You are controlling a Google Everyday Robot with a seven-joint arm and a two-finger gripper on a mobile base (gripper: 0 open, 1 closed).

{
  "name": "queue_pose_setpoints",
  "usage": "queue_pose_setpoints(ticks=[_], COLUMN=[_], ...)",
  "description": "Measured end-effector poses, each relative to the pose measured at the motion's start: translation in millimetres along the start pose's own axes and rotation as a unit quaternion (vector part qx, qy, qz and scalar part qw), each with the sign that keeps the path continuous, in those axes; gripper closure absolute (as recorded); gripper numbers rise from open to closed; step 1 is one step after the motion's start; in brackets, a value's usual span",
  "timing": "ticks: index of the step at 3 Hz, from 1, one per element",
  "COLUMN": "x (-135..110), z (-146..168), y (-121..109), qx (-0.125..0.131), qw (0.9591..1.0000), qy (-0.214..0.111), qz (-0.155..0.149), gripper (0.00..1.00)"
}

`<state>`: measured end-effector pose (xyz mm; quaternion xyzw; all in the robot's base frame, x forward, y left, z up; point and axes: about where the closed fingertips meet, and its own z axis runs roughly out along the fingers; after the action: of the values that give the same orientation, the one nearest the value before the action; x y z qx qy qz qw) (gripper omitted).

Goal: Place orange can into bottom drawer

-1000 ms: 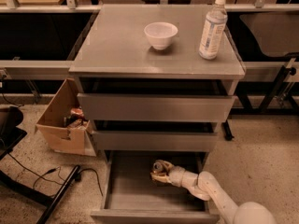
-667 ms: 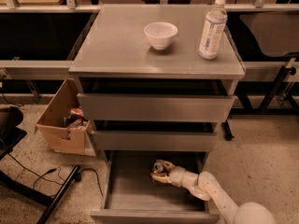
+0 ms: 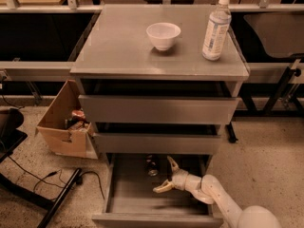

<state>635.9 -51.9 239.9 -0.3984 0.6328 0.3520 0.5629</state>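
Observation:
The bottom drawer (image 3: 142, 203) of the grey cabinet is pulled out. The orange can (image 3: 152, 166) stands upright inside it near the back, in shadow under the middle drawer. My gripper (image 3: 166, 177) is inside the drawer just right of the can. Its fingers are spread open and hold nothing, with a small gap between them and the can. My pale arm (image 3: 223, 201) reaches in from the lower right over the drawer's right side.
A white bowl (image 3: 163, 35) and a clear bottle (image 3: 216, 28) stand on the cabinet top. The two upper drawers (image 3: 156, 109) stick out slightly. A cardboard box (image 3: 64, 122) sits on the floor to the left, with a black stand and cables in front of it.
My gripper was shut on the can inside the drawer. It has let go, opened wide and stayed about where it was. The can now stands alone.

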Motion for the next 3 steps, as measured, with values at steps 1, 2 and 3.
queue_pose_setpoints(ticks=[1,2,3], x=[-21.0,-50.8,-79.9], z=[-36.1,-88.1,-148.6], y=[7.8,22.5,57.9], qx=[-0.002,-0.012,-0.073], qw=[0.9998,0.9986,0.9923], qy=[0.018,0.049,0.099], qz=[-0.008,-0.018,-0.016], gripper=[0.00,0.00,0.00])
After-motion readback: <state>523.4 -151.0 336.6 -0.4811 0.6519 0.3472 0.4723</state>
